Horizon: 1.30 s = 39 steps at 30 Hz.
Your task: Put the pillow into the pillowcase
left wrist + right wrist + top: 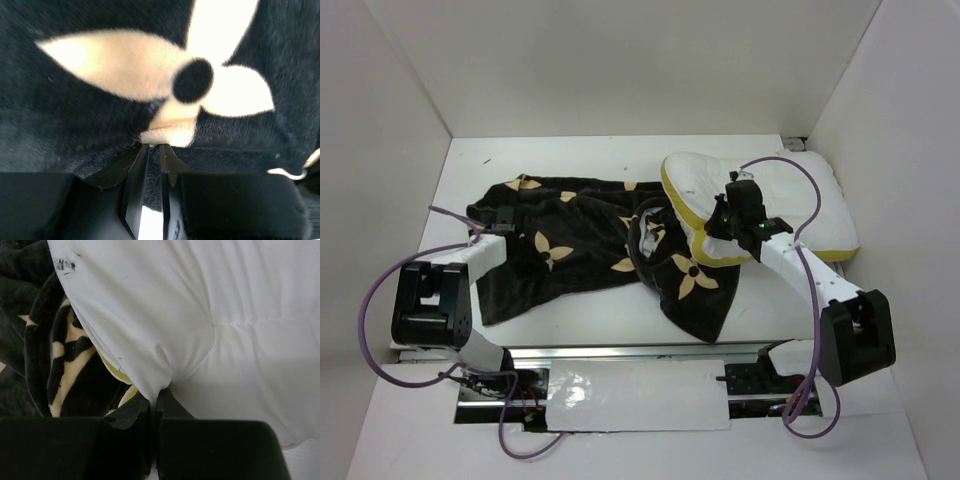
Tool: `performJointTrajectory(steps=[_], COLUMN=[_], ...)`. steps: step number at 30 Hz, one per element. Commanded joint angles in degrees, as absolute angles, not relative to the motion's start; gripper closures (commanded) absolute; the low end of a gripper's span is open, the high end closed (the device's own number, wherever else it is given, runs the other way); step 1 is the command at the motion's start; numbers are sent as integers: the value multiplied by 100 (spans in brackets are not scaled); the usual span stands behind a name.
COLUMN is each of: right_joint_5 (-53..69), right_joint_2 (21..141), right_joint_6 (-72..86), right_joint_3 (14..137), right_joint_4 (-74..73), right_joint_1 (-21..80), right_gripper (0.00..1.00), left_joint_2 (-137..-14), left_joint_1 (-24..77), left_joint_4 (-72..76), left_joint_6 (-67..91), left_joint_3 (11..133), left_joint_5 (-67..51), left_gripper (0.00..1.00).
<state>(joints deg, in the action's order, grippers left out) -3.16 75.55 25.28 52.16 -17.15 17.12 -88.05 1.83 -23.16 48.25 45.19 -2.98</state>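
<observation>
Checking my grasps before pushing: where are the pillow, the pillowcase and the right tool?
pillow (pixel 782 190), top external view, white top face.
pillowcase (pixel 585 225), top external view, dark middle panel.
right tool (pixel 156 401), right wrist view, between fingertips pinching pillow fabric.

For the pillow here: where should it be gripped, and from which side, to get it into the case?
Pinch a fold of cover on the pillow at its left end, by the yellow piping, coming from the near side. The body looks too plump for the jaws to span, and that end lies at the pillowcase mouth. The right gripper is shut on such a fold.
</observation>
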Motion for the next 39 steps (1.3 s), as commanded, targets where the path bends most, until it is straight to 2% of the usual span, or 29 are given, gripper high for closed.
performJointTrajectory(steps=[1, 3, 6, 9, 12, 16, 20, 21, 23, 25, 27, 28, 30, 35, 37, 39], right_joint_5=[-624, -676, -878, -1063, -1195, -1458, -1871, -1872, -1925, -1741, -1662, -1661, -1661, -1661, -1722, -1775], right_joint_2=[7454, 7453, 7400, 7348, 7348, 7400, 7453, 7453, 7234, 6989, 6847, 6794, 6724, 6785, 6925, 6926], right_joint_6=[2435, 2435, 2435, 2504, 2566, 2681, 2742, 2646, 2522, 2330, 2180, 2119, 2118, 1925, 1995, 2065], right_joint_3=[5282, 5352, 5353, 5405, 5405, 5405, 5545, 5546, 5546, 5493, 5344, 5344, 5344, 5274, 5273, 5213], right_joint_4=[-1529, -1582, -1635, -1635, -1748, -1749, -1978, -1978, -1803, -1549, -1442, -1441, -1441, -1380, -1380, -1380], right_joint_1=[1477, 1477, 1424, 1372, 1318, 1266, 1266, 1266, 1327, 1397, 1459, 1511, 1512, 1564, 1564, 1564], right_gripper=[100, 100, 100, 100, 100, 100, 100, 100, 100, 100, 100, 100, 100, 100, 100, 100], left_joint_2=[-9264, -9316, -9369, -9500, -9501, -9045, -8448, -8342, -8271, -8436, -8891, -9069, -9699, -10897, -11293, -11539], left_joint_1=[-289, -710, -1361, -1967, -2494, -2496, -2312, -2207, -1829, -1531, -1328, -1144, -1011, -581, -527, -527], left_joint_4=[-2469, -3013, -3470, -3262, -3261, -3261, -3998, -3999, -3929, -3877, -3876, -3876, -3876, -3981, -3981, -3981], left_joint_6=[4509, 4597, 4658, 4396, 4395, 4447, 4737, 4737, 4562, 4352, 4088, 3930, 3683, 3428, 3428, 3480], left_joint_3=[4245, 4490, 4693, 4693, 4746, 4895, 5843, 6045, 6643, 7247, 7618, 7933, 8260, 9280, 9492, 9623], left_joint_5=[456, 1042, 1659, 1075, 853, 686, 870, 870, 992, 993, 1089, 1177, 1230, 1171, 1169, 1169], left_gripper=[69, 68, 56, 46, 46, 48, 48, 38, 29, 15, 7, 7, 13, 13, 20, 22])
